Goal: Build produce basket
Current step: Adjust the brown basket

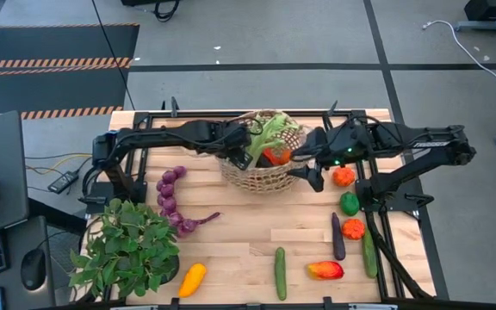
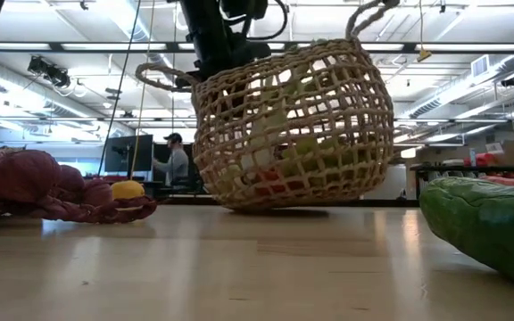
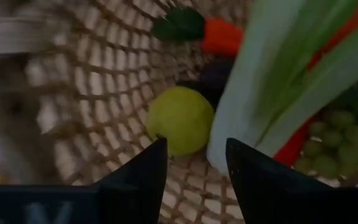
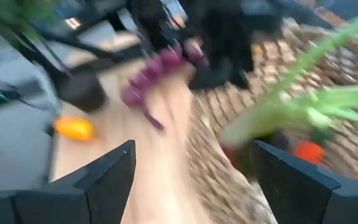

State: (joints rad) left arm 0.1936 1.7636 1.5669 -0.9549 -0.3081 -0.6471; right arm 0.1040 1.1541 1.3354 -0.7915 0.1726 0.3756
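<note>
The right gripper (image 1: pixel 311 170) hangs at the right side of the basket (image 1: pixel 252 176) with its fingers spread wide and nothing between them. The left gripper (image 1: pixel 250 138) reaches over the basket's left rim; its fingers stand partly apart with nothing visibly clamped, and from its wrist a green apple (image 3: pixel 179 120) and a pale leek (image 3: pixel 272 81) lie inside.

Along the near edge of the table (image 1: pixel 231 241) lie a yellow squash (image 1: pixel 192 279), a cucumber (image 1: pixel 280 273) and a red-yellow pepper (image 1: pixel 325 270). Farther back on the left sits a purple string (image 1: pixel 175 201). The basket stands tilted toward the far middle, green leaves sticking out.
</note>
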